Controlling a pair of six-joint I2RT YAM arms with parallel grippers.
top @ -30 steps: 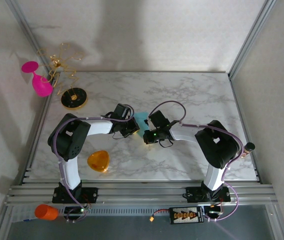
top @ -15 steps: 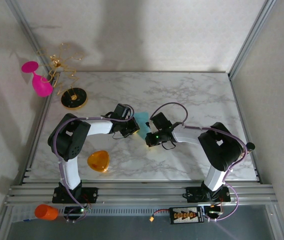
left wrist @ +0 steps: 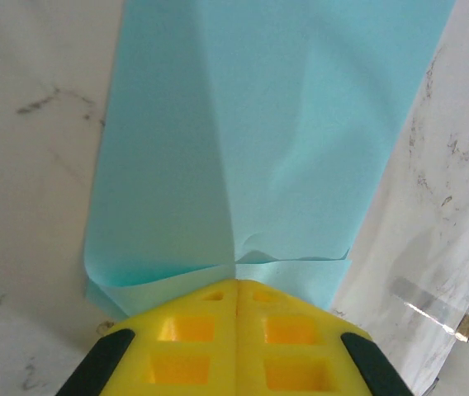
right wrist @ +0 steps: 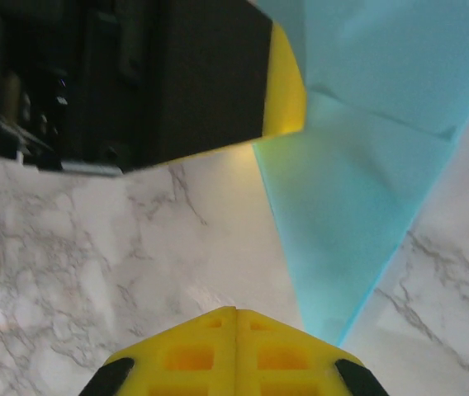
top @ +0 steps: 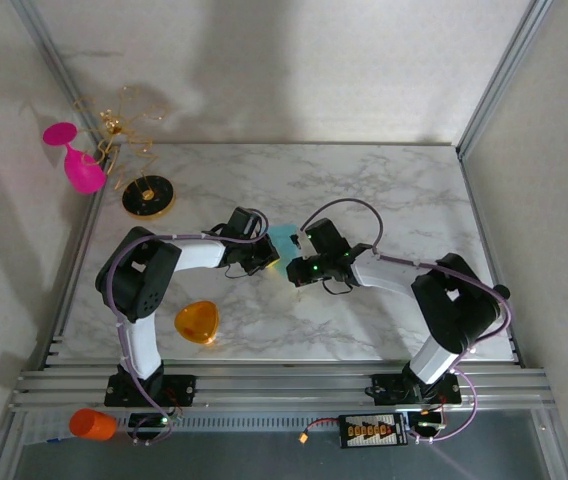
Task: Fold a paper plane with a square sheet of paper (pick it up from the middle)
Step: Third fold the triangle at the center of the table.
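left gripper is pinched shut on the near edge of the folded teal sheet of paper, which stretches away from its fingertips, flat over the marble table. right gripper is closed on nothing, the sheet's corner just beside its tips.

Bare table beyond; orange piece near-left

There are two white-and-black robot arms, one folded teal-cyan paper sheet, one orange rounded-triangle piece, one pink glass, one gold wire stand and one orange cup.
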